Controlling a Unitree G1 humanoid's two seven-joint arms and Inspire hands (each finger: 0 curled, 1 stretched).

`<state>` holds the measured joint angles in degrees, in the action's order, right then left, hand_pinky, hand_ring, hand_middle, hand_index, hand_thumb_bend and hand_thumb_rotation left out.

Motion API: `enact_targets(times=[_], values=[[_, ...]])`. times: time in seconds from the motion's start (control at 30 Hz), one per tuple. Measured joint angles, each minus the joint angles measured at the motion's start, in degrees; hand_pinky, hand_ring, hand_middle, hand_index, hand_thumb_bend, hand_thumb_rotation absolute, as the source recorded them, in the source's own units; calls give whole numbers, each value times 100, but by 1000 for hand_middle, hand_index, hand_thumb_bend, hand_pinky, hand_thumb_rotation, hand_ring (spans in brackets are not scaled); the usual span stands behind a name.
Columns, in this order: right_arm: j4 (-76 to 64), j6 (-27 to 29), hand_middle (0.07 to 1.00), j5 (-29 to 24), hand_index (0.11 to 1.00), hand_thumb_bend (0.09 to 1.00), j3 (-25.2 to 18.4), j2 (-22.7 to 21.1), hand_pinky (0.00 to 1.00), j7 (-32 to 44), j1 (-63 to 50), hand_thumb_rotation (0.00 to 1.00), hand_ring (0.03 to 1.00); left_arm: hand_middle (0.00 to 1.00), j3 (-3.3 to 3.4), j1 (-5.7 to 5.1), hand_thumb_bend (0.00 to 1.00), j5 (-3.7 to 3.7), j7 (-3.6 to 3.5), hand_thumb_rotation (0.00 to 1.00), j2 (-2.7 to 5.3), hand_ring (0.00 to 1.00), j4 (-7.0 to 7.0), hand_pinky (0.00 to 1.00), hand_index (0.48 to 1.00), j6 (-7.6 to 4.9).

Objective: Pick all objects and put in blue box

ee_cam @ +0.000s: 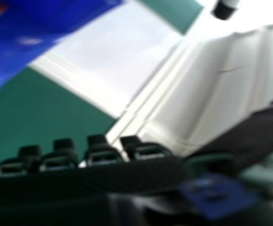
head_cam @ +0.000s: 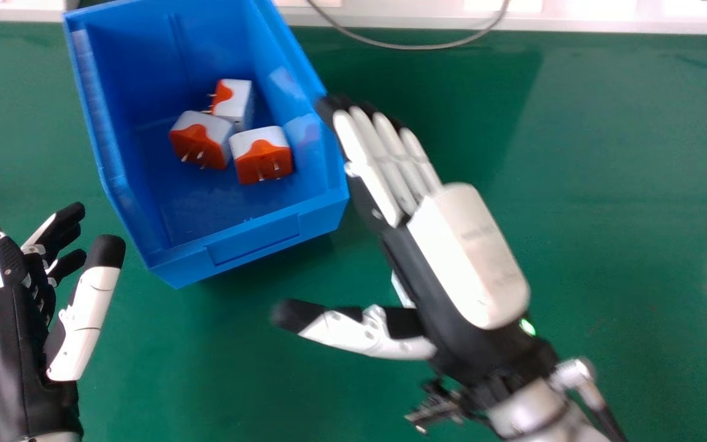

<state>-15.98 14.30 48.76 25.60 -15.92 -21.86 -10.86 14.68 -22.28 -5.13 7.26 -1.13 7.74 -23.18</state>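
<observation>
As blue bin (head_cam: 252, 238) holds 3 plug adapters (head_cam: 201, 136), R hand (head_cam: 470, 252), open, bin's 4 o'clock, shld lift clear twd 5; L hand (head_cam: 16, 344), open, 7 o'clock.

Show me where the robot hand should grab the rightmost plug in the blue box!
Probably by its left and right sides, coming down through the open top. The rightmost plug is boxy, so its sides should suit a pinch. Metal prongs face the near wall of the blue box, so avoid those. The leftmost plug crowds its left side.
</observation>
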Motion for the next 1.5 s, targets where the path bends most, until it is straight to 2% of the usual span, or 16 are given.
enact_targets(times=[0.13, 0.17, 0.27, 0.33, 0.47, 0.5, 0.53, 0.57, 0.67, 0.8, 0.93, 1.23, 1.5], values=[[-18, -166, 1000, 339, 1000, 523, -363, -2, 1000, -228, -305, 1000, 1000, 827, -42, 23, 899, -65, 6, 733, -2, 844, -169, 786, 840, -263], [-17, -256, 1000, 434, 1000, 519, -462, -1, 1000, -279, -347, 1000, 1000, 829, -45, 21, 895, -74, 9, 731, -2, 846, -242, 787, 841, -354], [6, -361, 1000, 594, 1000, 518, -567, 0, 1000, -379, -368, 1000, 1000, 831, -44, 23, 889, -96, 19, 730, -10, 849, -347, 788, 843, -468], [93, -454, 1000, 737, 1000, 521, -633, -10, 1000, -422, -380, 1000, 1000, 835, -36, 44, 874, -103, 27, 730, -22, 851, -501, 790, 847, -627], [395, -608, 1000, 813, 1000, 531, -677, -6, 1000, -425, -366, 994, 1000, 876, -25, 62, 856, -107, 70, 736, -24, 877, -655, 813, 877, -758], [484, -648, 1000, 814, 1000, 536, -678, -3, 1000, -418, -349, 993, 1000, 901, -30, 65, 850, -122, 73, 743, -23, 902, -664, 838, 896, -766], [546, -694, 1000, 809, 1000, 546, -677, -3, 1000, -393, -338, 990, 1000, 950, -30, 62, 839, -133, 82, 765, -23, 950, -667, 901, 943, -771], [586, -734, 1000, 803, 1000, 546, -676, -3, 1000, -360, -333, 990, 1000, 950, -30, 61, 839, -140, 97, 765, -23, 950, -667, 901, 943, -774], [665, -751, 1000, 756, 1000, 555, -673, 0, 1000, -258, -298, 987, 1000, 992, -44, 57, 827, -164, 110, 807, -22, 992, -675, 982, 991, -807], [769, -751, 1000, 602, 1000, 558, -663, 32, 995, -124, -246, 987, 1000, 999, -61, 11, 820, -166, 110, 820, -21, 999, -690, 997, 999, -828], [1053, -797, 1000, 532, 1000, 562, -615, 60, 944, 11, -139, 960, 1000, 1000, -75, -18, 818, -147, 110, 822, -11, 1000, -689, 1000, 1000, -831], [1572, -1117, 996, 504, 975, 559, -469, 194, 894, 315, 136, 873, 978, 1000, -79, -35, 820, -49, 107, 824, 11, 1000, -689, 1000, 1000, -832], [1874, -1332, 978, 513, 960, 546, -368, 210, 869, 447, 398, 844, 959, 1000, -84, -50, 811, -51, 110, 820, 15, 1000, -682, 1000, 1000, -829]])
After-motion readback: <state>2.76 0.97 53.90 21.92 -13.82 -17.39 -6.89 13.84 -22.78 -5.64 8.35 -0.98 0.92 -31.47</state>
